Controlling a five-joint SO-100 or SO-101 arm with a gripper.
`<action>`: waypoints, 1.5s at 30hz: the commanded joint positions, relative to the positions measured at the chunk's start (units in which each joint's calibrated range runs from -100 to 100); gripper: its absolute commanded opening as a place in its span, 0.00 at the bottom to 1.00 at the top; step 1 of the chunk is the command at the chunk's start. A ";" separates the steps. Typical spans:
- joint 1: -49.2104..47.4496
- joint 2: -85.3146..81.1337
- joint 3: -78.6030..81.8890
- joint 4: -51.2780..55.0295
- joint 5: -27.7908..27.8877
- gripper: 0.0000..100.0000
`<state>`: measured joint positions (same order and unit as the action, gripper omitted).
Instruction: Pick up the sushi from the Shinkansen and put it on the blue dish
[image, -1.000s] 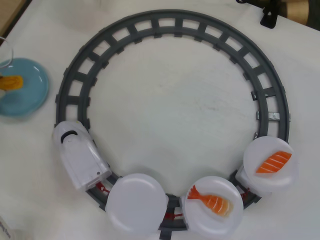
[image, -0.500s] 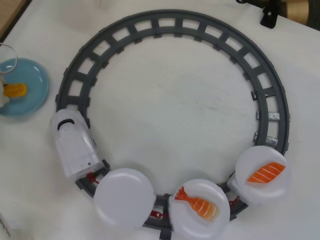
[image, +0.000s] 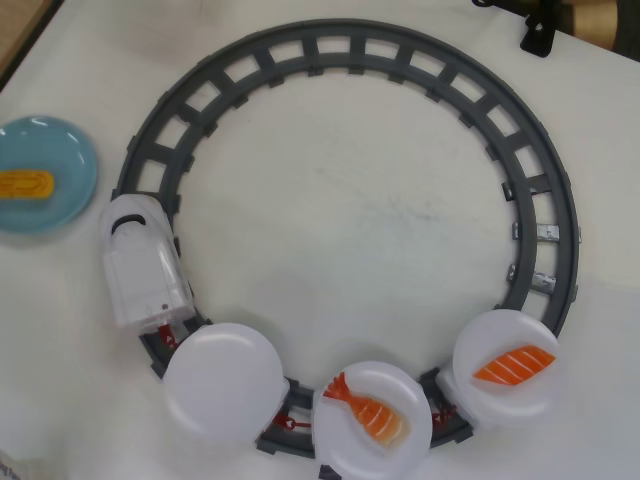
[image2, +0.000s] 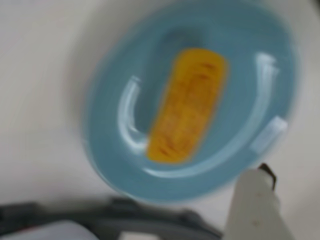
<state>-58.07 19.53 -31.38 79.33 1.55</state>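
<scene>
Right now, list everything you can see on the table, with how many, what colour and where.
blue dish: one, light blue, far left edge in the overhead view, off the track.
egg sushi: one, yellow-orange, lying on the blue dish.
Shinkansen: one, white, on the left of the ring.
track: one, grey, a ring filling the middle.
white plates: three, behind the train along the bottom; first empty.
shrimp sushi: one, orange and white, on the middle plate.
salmon sushi: one, orange with white stripes, on the last plate.
gripper: one whitish finger at the wrist view's bottom right; blurred.
</scene>
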 joint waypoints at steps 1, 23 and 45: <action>-0.20 -12.60 -3.06 0.29 -0.40 0.27; -17.72 -82.28 81.16 -38.18 -6.68 0.03; -36.03 -116.87 126.96 -18.99 -6.63 0.03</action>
<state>-93.05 -96.96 93.87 60.17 -5.02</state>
